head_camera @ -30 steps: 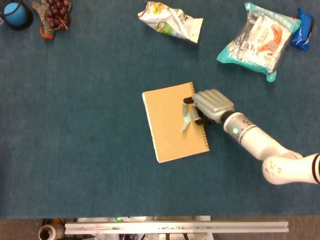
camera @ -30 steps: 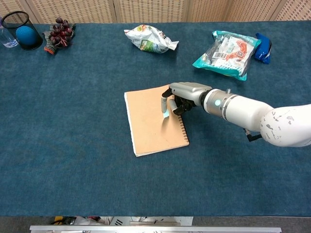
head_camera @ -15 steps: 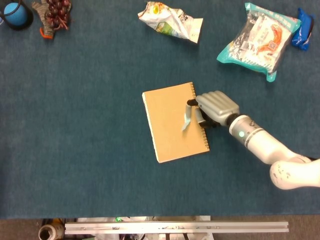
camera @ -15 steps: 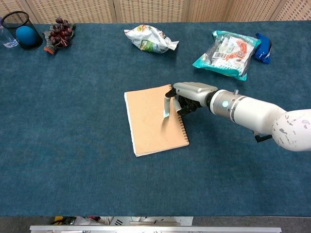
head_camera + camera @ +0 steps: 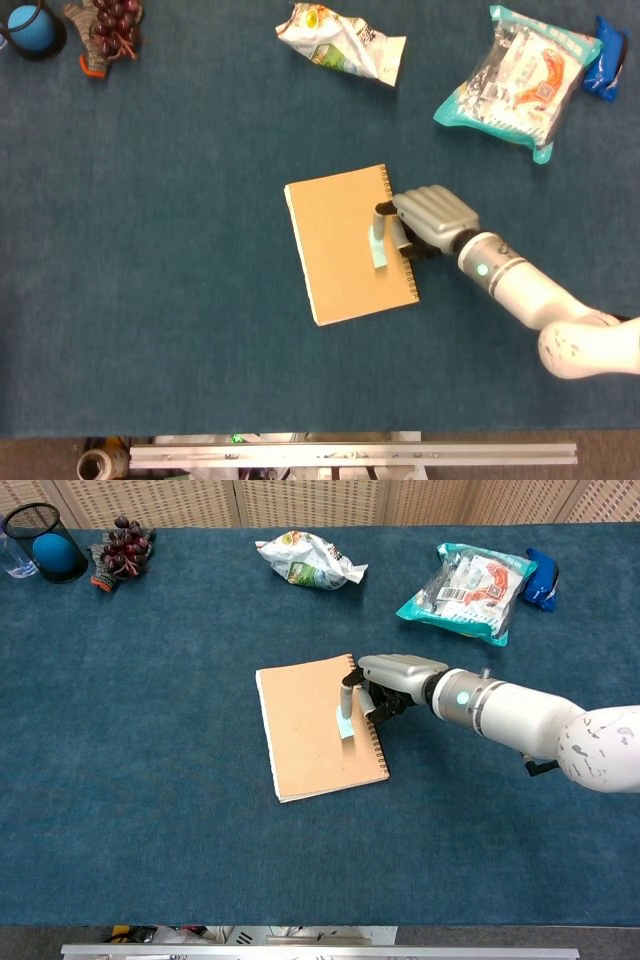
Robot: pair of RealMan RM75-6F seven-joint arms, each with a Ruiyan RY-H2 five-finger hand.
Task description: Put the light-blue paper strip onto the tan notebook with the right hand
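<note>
The tan spiral notebook (image 5: 335, 260) (image 5: 305, 730) lies at the middle of the blue table. My right hand (image 5: 428, 216) (image 5: 393, 677) is over the notebook's right, spiral-bound edge with its fingers curled. One fingertip presses on the top end of the light-blue paper strip (image 5: 379, 246) (image 5: 346, 718). The strip lies on the notebook's right half, and its lower end touches or nearly touches the cover. My left hand shows in neither view.
A crumpled snack bag (image 5: 342, 42) lies at the back centre, and a teal-edged clear packet (image 5: 518, 78) with a blue item (image 5: 607, 58) at the back right. Far left hold a black cup with a blue ball (image 5: 30, 28) and a bunch of dark grapes (image 5: 108, 26).
The right hand drew back slightly to the right. The strip swung from slanting down-left to lying nearly straight, its lower end now further right on the notebook.
</note>
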